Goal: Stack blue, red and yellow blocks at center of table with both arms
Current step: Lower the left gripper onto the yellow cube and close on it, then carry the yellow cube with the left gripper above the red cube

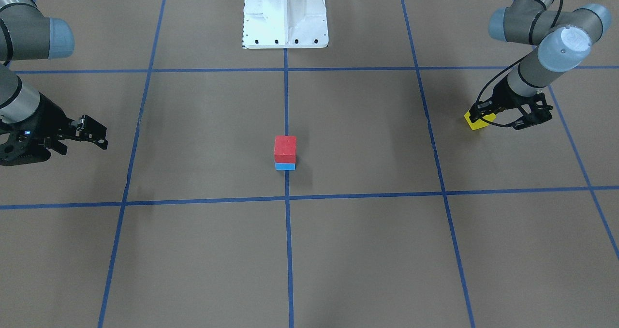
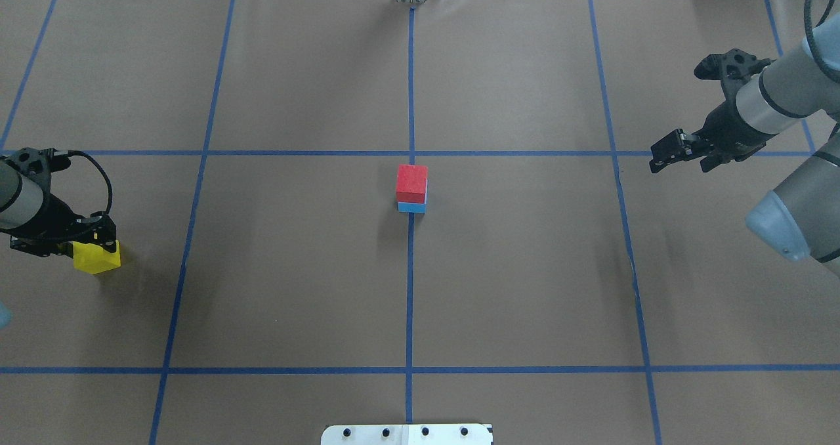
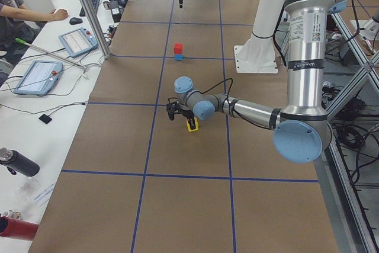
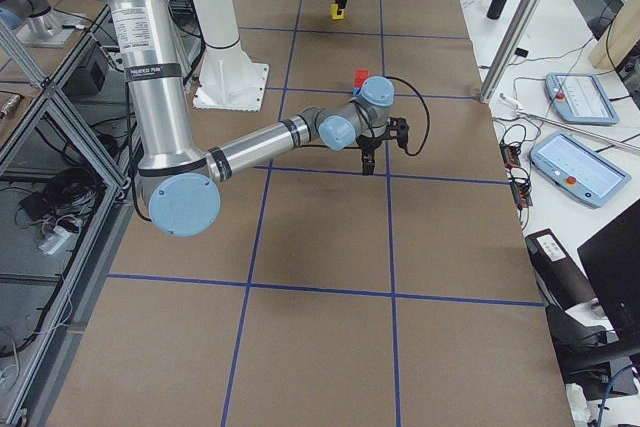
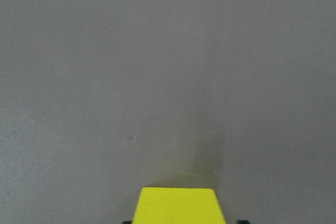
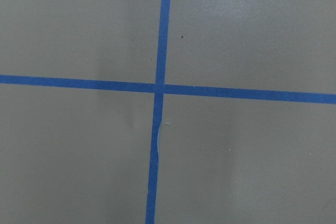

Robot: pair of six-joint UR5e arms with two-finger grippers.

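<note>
A red block (image 1: pixel 285 148) sits on a blue block (image 1: pixel 285 166) at the table's centre, on the middle tape line; the overhead view shows the red block (image 2: pixel 411 180) and the blue block (image 2: pixel 411 207) too. My left gripper (image 2: pixel 92 248) is closing on a yellow block (image 2: pixel 97 258) far out on the table's left, low over the paper. The yellow block also shows at the bottom edge of the left wrist view (image 5: pixel 176 205). My right gripper (image 2: pixel 663 156) is open and empty, far right, over a tape crossing (image 6: pixel 160 87).
The white robot base (image 1: pixel 285 13) stands at the table's near-robot edge. Blue tape lines (image 2: pixel 410 268) divide the brown paper into a grid. Tablets (image 3: pixel 77 39) and an operator's desk lie beyond the far edge.
</note>
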